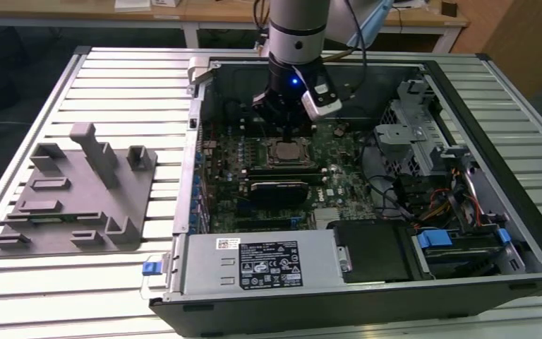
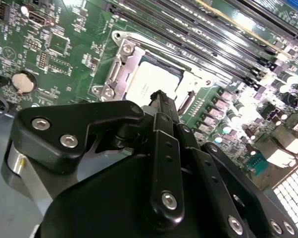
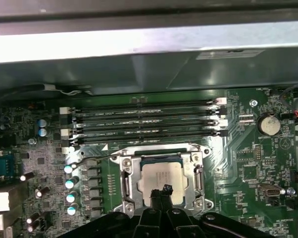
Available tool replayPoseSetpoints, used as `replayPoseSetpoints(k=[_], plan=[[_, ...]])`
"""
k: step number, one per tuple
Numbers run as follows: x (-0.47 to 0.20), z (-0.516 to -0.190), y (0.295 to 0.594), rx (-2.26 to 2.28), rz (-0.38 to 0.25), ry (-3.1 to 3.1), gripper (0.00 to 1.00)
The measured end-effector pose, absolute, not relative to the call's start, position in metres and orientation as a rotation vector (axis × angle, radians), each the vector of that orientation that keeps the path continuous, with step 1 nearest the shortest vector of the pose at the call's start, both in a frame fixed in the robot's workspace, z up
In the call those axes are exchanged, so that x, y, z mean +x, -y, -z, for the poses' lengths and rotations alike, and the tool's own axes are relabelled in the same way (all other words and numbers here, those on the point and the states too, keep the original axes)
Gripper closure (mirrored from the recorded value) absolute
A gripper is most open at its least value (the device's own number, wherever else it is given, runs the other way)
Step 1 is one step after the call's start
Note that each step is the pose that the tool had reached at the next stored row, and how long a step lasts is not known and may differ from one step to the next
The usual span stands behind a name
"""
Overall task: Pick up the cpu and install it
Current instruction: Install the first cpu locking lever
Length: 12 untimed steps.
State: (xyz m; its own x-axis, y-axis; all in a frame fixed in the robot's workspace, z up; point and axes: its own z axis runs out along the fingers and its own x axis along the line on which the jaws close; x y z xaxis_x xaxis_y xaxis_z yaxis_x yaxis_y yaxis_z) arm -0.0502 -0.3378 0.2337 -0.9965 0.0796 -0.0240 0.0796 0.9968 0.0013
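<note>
squarely flat in its socket (image 3: 125, 184), cpu (image 3: 159, 174) face-up

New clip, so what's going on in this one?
A single robot arm reaches into an open computer case, and its gripper hangs directly over the cpu. The cpu lies flat inside the metal-framed socket on the motherboard, next to the memory slots. The gripper's fingers are closed together with nothing between them, and their tips are right at the cpu's top; I cannot tell whether they touch it. The grey tray sits outside the case, at the exterior view's left.
</note>
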Motion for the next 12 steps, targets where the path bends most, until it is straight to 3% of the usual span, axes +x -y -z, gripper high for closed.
replayPoseSetpoints(k=[12], plan=[[-0.067, -0.234, 0.338, 0.124, -0.001, -3.115, 0.89]])
